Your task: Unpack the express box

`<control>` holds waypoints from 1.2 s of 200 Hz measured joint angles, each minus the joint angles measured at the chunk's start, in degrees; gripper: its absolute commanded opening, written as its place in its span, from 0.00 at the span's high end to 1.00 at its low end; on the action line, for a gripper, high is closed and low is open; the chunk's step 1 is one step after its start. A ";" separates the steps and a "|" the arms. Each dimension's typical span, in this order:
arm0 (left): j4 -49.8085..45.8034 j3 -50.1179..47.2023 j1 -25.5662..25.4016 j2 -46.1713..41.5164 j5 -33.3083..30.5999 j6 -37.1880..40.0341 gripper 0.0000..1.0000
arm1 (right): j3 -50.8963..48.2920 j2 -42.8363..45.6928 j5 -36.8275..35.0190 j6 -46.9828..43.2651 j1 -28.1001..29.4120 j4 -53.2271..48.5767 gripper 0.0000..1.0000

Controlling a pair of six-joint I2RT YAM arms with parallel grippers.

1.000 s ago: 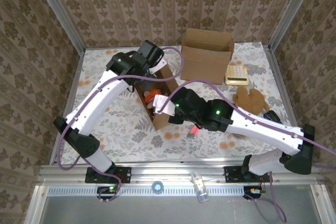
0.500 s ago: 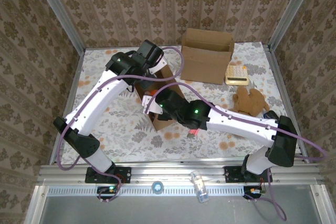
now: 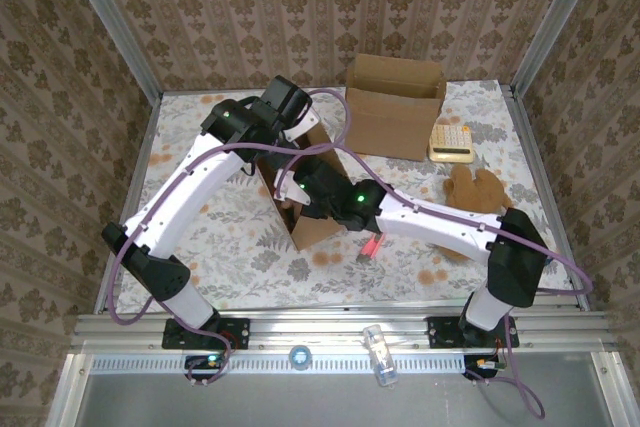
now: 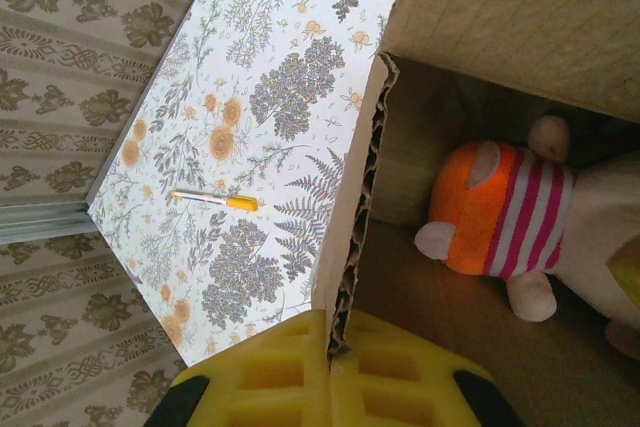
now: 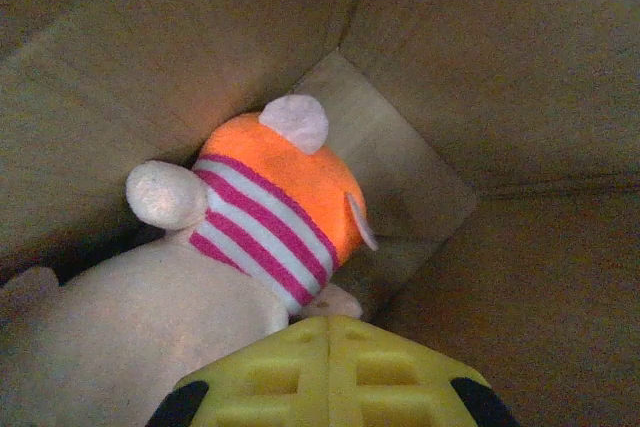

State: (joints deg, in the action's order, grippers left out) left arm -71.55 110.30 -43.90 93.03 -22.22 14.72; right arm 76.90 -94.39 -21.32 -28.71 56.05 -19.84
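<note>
The express box is a small open brown carton in the middle of the table. My left gripper is shut on the top edge of its corrugated wall. Inside lies a plush toy with an orange head, pink and white stripes and a cream body. My right gripper reaches down inside the box, shut with nothing between its yellow fingers, and hovers just over the plush toy. In the top view the right arm's wrist covers the box opening.
A larger open cardboard box stands at the back. A cream calculator and a brown teddy lie at the right. A small red item sits near the front. A yellow and white pen lies left of the box.
The right arm has swung left and reached deeper into the express box, stretching out across the table. The left arm has kept its hold on the box wall.
</note>
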 measured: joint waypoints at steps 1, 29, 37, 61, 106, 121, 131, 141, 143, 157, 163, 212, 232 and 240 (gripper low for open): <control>0.00 0.00 -0.02 0.00 0.00 -0.02 1.00 | 0.00 -0.07 0.02 0.02 -0.02 0.02 1.00; -0.26 0.07 -0.39 0.00 0.00 -0.17 1.00 | 0.42 -2.29 0.87 1.79 -0.85 -0.02 1.00; -0.37 0.15 -0.59 0.00 -0.02 -0.17 1.00 | 0.74 -2.80 1.27 2.40 -1.09 -0.04 1.00; -0.74 0.46 -0.81 0.00 -0.04 -0.17 1.00 | 2.27 -3.96 2.49 4.87 -1.75 -0.44 1.00; -0.90 1.09 -0.81 0.00 -1.64 -0.66 1.00 | 7.37 -7.39 3.63 11.52 -2.16 -6.12 1.00; -0.85 1.22 -0.94 0.00 -1.77 -0.85 1.00 | 8.02 -8.50 3.82 13.97 -2.16 -7.48 1.00; -0.74 1.22 -1.18 0.00 -1.77 -0.96 1.00 | 8.15 -9.11 4.00 15.50 -2.12 -8.37 1.00; -0.63 1.22 -1.51 0.00 -1.77 -1.03 1.00 | 8.17 -9.55 4.02 16.87 -2.05 -9.18 1.00; -0.57 1.25 -1.57 0.00 -1.77 -1.03 1.00 | 8.17 -9.60 4.02 17.03 -2.05 -9.22 1.00; -0.44 1.55 -1.77 0.00 -1.77 -1.03 1.00 | 8.55 -9.92 4.02 18.78 -2.03 -10.08 1.00; -0.44 1.57 -1.77 0.00 -1.79 -1.03 1.00 | 8.83 -10.08 4.04 19.47 -2.01 -10.54 1.00; -0.26 1.75 -1.33 0.00 -3.13 -1.05 1.00 | 12.81 -13.29 3.96 27.02 -1.79 -15.54 0.77; -0.26 1.84 -1.31 0.00 -3.80 -1.05 1.00 | 13.99 -14.08 3.74 30.47 -1.79 -17.73 0.74; -0.22 1.88 -1.27 0.00 -3.98 -1.05 1.00 | 14.38 -14.36 3.69 32.09 -1.79 -18.40 0.71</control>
State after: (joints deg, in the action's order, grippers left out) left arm -71.77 112.18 -45.17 93.03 -26.20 13.67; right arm 91.29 -108.75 -17.63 3.38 54.26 -38.24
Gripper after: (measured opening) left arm 0.052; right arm 0.252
